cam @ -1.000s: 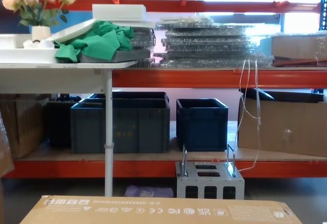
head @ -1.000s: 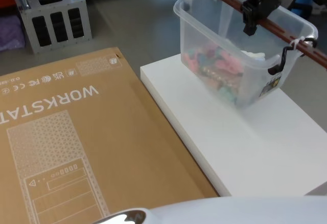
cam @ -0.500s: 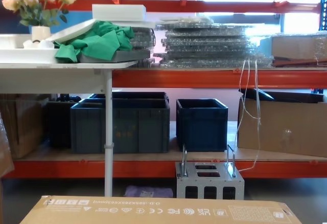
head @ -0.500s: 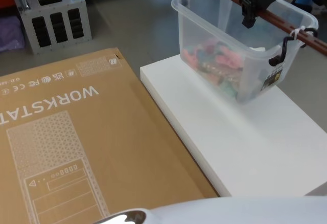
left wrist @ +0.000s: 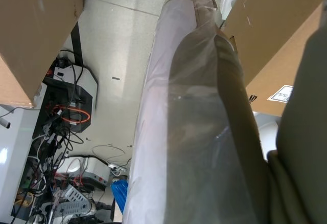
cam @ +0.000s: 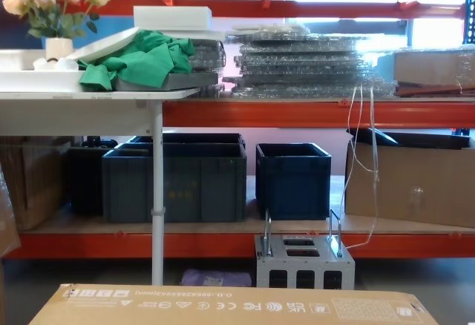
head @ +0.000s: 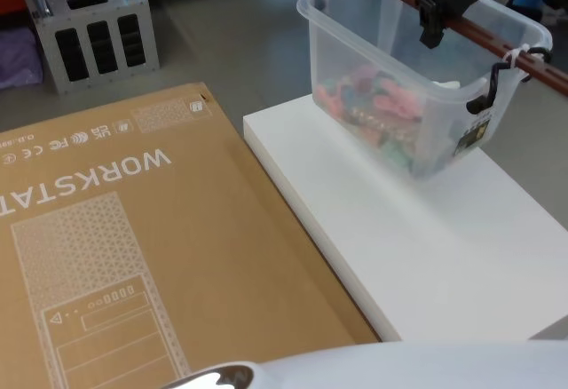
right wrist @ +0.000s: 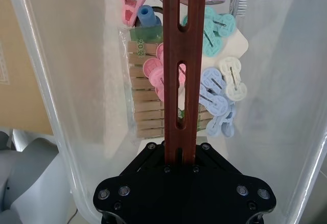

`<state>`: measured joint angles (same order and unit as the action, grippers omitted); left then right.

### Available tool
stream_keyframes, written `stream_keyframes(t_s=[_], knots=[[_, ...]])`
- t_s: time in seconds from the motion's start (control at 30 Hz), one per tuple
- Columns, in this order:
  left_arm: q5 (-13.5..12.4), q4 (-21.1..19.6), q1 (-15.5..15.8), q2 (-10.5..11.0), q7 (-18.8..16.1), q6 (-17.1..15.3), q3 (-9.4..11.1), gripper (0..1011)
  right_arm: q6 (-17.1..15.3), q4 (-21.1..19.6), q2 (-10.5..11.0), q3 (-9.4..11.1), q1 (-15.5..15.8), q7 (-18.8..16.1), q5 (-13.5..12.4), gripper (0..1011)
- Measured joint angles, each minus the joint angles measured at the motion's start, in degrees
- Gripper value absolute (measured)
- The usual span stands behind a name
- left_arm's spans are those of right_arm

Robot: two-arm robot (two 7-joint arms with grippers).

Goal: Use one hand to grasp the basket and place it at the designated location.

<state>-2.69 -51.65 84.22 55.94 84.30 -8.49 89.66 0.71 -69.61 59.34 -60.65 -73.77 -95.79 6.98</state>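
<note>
The basket (head: pixel 382 51), a translucent whitish tub, hangs tilted over the far end of a white board (head: pixel 426 256) at the right of the head view. Its dark red-brown bar handle (head: pixel 484 41) crosses the top, with a white tie (head: pixel 515 54) at the right joint. My right gripper (head: pixel 432 23) is shut on the middle of that bar. In the right wrist view the handle (right wrist: pixel 180 55) runs straight into the black gripper (right wrist: pixel 180 155), above pastel clips (right wrist: pixel 219 91) and a pack of wooden pegs (right wrist: pixel 145 106) inside the tub. I cannot tell whether the tub's base touches the board.
A large brown cardboard box (head: pixel 133 256) lies flat to the left of the white board. A small grey metal box (head: pixel 89 29) with two loop handles stands on the floor beyond it. Dark blue crates (cam: pixel 293 180) sit on the low orange shelf farther back.
Over the last second the right gripper rose with the basket, carrying it a little up and away. Since half a second ago it has barely shifted.
</note>
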Motion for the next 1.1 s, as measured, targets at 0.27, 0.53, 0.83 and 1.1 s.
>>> stream_keyframes(t_s=[0.27, 0.53, 0.83, 1.1], knots=[[0.01, 0.03, 0.00, 0.02, 0.00, 0.00, 0.00, 0, 6.29, 2.53, -5.32, -1.39, -3.03, -0.09, 2.02, 0], [0.03, -0.02, 0.00, -0.01, 0.00, 0.00, 0.00, 0, 7.73, 3.15, -6.66, -2.55, -3.98, -0.05, 2.06, 0], [0.00, -0.01, 0.00, 0.00, 0.00, 0.00, 0.00, 0, 8.58, 2.96, -7.35, -3.66, -4.72, 0.06, 1.69, 0], [0.00, -0.01, 0.00, -0.01, 0.00, 0.00, 0.00, 0, 9.92, -0.77, -7.30, -4.75, -4.85, -0.30, 0.61, 0]])
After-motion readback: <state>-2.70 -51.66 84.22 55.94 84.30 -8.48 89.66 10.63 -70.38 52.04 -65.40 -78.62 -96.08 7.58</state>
